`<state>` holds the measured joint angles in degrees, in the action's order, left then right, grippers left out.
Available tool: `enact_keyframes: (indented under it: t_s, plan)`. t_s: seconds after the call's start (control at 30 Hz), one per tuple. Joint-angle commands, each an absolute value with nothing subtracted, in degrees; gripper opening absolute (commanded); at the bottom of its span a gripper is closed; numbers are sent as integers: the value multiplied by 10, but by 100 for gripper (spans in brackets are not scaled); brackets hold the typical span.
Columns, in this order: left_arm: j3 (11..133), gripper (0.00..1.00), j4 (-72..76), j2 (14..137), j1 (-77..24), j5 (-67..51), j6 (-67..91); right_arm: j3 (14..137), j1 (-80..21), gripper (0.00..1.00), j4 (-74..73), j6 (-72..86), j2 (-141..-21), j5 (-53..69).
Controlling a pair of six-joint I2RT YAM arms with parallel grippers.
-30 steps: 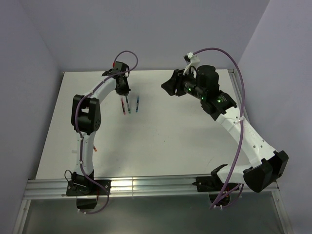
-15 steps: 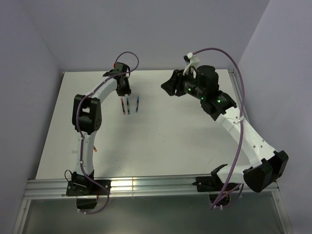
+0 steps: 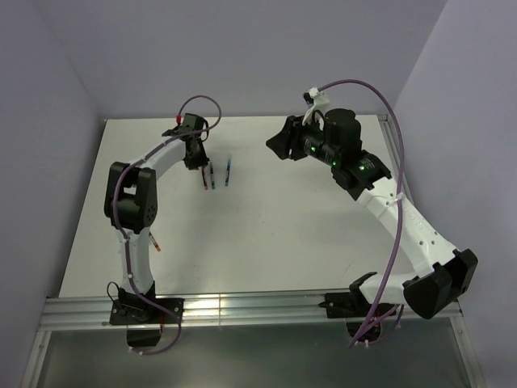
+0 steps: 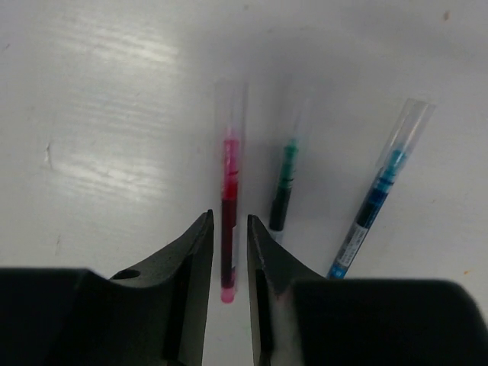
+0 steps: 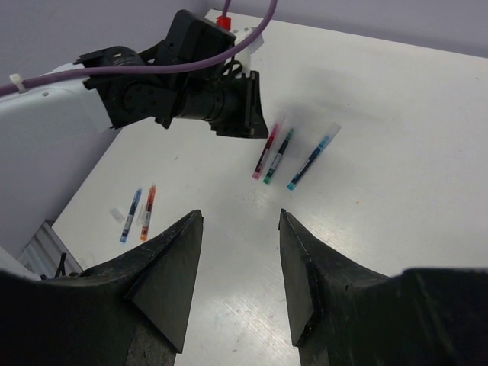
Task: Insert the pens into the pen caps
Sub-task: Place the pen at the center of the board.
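Clock bearings are read on the top view, with 12 at the far edge.

- The left gripper (image 3: 196, 155) sits at about 11 o'clock from the middle of the table (image 3: 283, 234), down near the surface.
- In your left wrist view its jaws stand a little apart and straddle the near end of the red pen (image 4: 229, 221). A sliver of table shows on each side of the pen. It lies flat and nothing is gripped.
- The green pen (image 4: 283, 191) lies just beside the red one at its 3 o'clock, roughly parallel. The blue pen (image 4: 377, 200) lies further out on that side, slanted away, and none of the three touch.
- All three pens end in a clear tube at the far end. You cannot tell whether that is a cap.
- The right gripper (image 5: 241, 215) hangs above the table at about 12 o'clock, jaws well spread and empty, looking toward the left gripper.
- Two further pens (image 5: 148, 212) lie side by side at about 8 o'clock, well apart from the trio.
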<state>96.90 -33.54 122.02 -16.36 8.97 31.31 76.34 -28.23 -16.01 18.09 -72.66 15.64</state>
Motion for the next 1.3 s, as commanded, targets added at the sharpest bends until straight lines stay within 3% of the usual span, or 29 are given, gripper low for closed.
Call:
enact_keyframes:
  t_s: [0.0, 0.27, 0.47, 0.7, 1.0, 1.27]
  plan:
    - [917, 27, -299, 1158, -155, 123, 348, 761, -289, 52, -153, 171, -731, 149]
    - [800, 23, -275, 1086, -149, 151, 408, 766, -294, 52, -160, 167, -737, 149]
    - [655, 29, -254, 946, -100, 143, 458, 775, -302, 52, -177, 161, -743, 138]
    - [587, 37, -319, 812, -44, 159, 460, 781, -312, 52, -186, 159, -757, 135]
    - [509, 38, -334, 773, 53, 133, 432, 787, -321, 52, -193, 158, -766, 141]
    - [482, 40, -314, 797, 74, 94, 410, 789, -330, 52, -196, 155, -770, 134]
